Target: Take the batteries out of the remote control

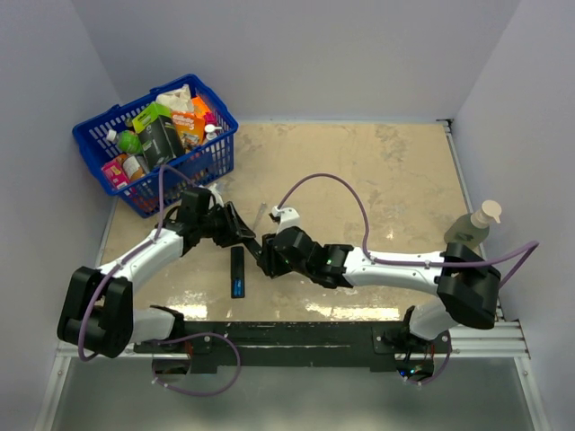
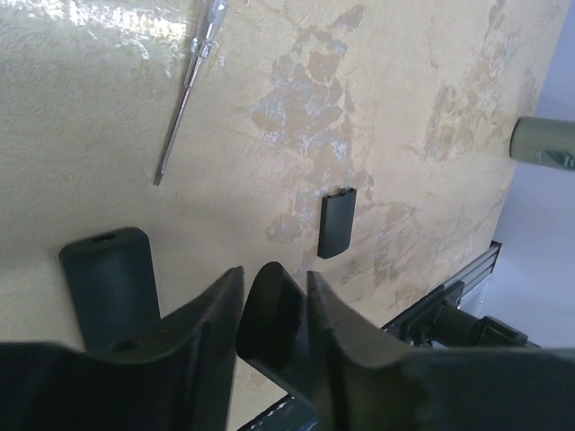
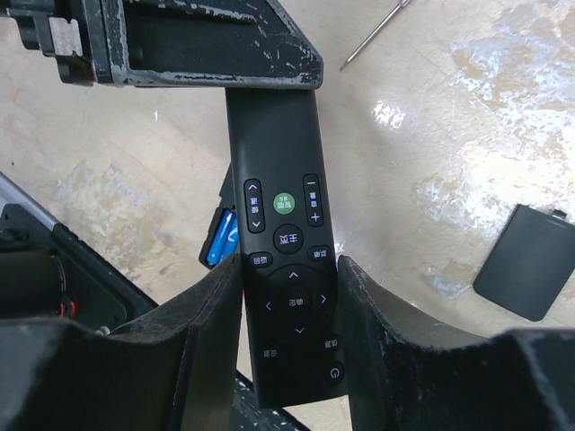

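Right claw (image 3: 289, 296) and left claw (image 2: 269, 289) grip opposite ends of the remote (image 3: 274, 153).

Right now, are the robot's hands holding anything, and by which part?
Yes, one black remote control. The right gripper pinches its sides near the arrow buttons; the left gripper clamps its other end.

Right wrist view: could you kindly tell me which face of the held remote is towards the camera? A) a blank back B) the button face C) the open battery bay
B: the remote in the right pincer shows its green button and other keys.
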`<action>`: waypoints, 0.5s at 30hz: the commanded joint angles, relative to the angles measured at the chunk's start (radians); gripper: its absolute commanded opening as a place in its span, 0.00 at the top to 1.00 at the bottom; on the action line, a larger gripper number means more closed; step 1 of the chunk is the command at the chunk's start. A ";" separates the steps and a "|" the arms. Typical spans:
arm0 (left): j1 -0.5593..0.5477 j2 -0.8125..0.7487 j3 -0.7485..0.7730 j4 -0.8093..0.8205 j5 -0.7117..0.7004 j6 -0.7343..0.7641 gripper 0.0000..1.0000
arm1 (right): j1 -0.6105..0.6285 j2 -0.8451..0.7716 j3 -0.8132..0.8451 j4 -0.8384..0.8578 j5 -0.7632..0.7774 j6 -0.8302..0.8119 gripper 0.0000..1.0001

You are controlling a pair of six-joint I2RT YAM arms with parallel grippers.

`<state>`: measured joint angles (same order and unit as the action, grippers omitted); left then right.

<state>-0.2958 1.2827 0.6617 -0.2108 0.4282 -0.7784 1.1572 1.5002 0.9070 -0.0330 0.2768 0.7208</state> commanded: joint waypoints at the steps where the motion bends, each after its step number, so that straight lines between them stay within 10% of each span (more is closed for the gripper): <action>1: -0.005 0.004 -0.023 0.083 0.087 -0.079 0.70 | -0.005 -0.008 0.000 0.059 -0.007 -0.009 0.85; 5: -0.005 0.013 -0.019 0.061 0.109 -0.111 1.00 | -0.001 0.018 0.036 0.000 0.018 -0.072 0.70; 8: -0.005 0.015 0.018 -0.007 0.072 -0.107 1.00 | 0.022 0.023 0.073 -0.071 0.099 -0.125 0.51; 15: -0.005 0.017 0.108 -0.145 -0.031 -0.165 1.00 | 0.134 0.092 0.153 -0.188 0.262 -0.169 0.46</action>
<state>-0.2974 1.3006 0.6868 -0.2871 0.4480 -0.8818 1.2308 1.5711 1.0004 -0.1543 0.4114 0.5964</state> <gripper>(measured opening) 0.187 0.539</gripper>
